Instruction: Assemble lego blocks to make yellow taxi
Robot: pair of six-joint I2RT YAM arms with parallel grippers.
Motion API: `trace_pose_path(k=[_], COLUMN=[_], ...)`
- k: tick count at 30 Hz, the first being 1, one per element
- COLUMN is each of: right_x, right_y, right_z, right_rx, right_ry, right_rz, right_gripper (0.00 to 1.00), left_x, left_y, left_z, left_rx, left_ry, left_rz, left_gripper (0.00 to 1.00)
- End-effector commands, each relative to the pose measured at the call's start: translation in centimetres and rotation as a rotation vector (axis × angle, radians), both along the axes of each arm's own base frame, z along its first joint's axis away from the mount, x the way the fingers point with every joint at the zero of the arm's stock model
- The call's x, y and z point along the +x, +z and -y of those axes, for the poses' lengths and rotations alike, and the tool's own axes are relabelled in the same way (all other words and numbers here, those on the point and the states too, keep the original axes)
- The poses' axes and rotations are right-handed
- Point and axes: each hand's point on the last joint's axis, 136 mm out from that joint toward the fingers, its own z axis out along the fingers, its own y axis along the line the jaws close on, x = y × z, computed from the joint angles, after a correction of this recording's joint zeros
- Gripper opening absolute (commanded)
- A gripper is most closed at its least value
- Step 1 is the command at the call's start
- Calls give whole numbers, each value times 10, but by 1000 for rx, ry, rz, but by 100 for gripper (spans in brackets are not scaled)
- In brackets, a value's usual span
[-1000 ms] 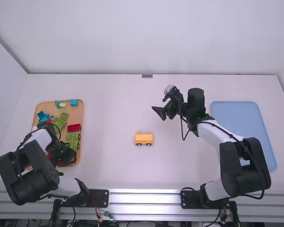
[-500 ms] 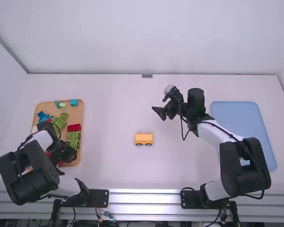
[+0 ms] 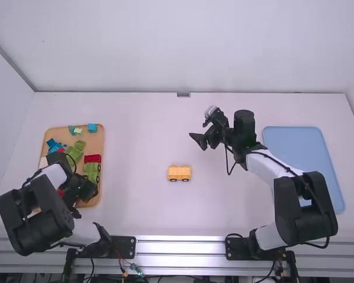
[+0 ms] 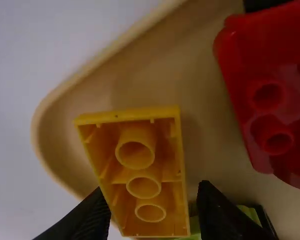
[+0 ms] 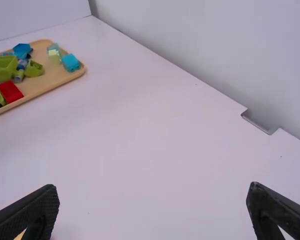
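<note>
My left gripper (image 3: 87,193) is low over the near end of the wooden tray. In the left wrist view a yellow block (image 4: 155,175) shows its hollow underside, and my left gripper (image 4: 152,210) is open around its lower part, with a narrow gap beside the right finger. A yellow-orange car piece with dark wheels (image 3: 179,172) stands on the middle of the table. Farther back and to its right, my right gripper (image 3: 197,141) hangs with nothing held; in its wrist view the right gripper (image 5: 152,207) has its fingers wide apart.
The wooden tray (image 3: 102,144) also holds a red block (image 3: 92,159), a green wheeled piece (image 3: 92,171), green pieces and blue blocks (image 3: 92,127). Close to the yellow block lies a red piece (image 4: 250,105). A blue tray (image 3: 292,135) lies at the right, partly under the right arm.
My left gripper has shifted slightly away from the camera inside the tray. The right arm and the yellow car piece have stayed put.
</note>
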Motion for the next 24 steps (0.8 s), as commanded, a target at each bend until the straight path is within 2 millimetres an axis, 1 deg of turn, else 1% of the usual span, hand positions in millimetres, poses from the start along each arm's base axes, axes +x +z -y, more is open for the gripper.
trace_pose_path(k=[1, 5, 6, 7, 8, 11, 18, 24], right_x=[-3, -3, -3, -3, -3, -3, -3, -3], right_y=[0, 0, 0, 0, 0, 0, -1, -1], right_z=[0, 0, 0, 0, 0, 0, 0, 0], right_rx=[0, 0, 0, 0, 0, -1, -1, -1], right_ry=[3, 3, 3, 4, 3, 3, 3, 4], right_rz=[0, -1, -1, -1, -1, -3, -4, -4], right_gripper=[99, 99, 99, 99, 99, 99, 99, 99], left_x=[0, 0, -1, -1, -2, -4, -11, -12], left_y=[2, 2, 2, 2, 2, 2, 1, 0], left_z=[2, 1, 2, 2, 2, 2, -4, -6], left_rx=[-19, -14, -16, -19, -19, -16, 22, 33], left_ry=[28, 28, 28, 29, 29, 30, 31, 31], left_rz=[9, 12, 8, 6, 3, -7, -44, -51], left_gripper=[44, 41, 32, 27, 24, 23, 32, 34])
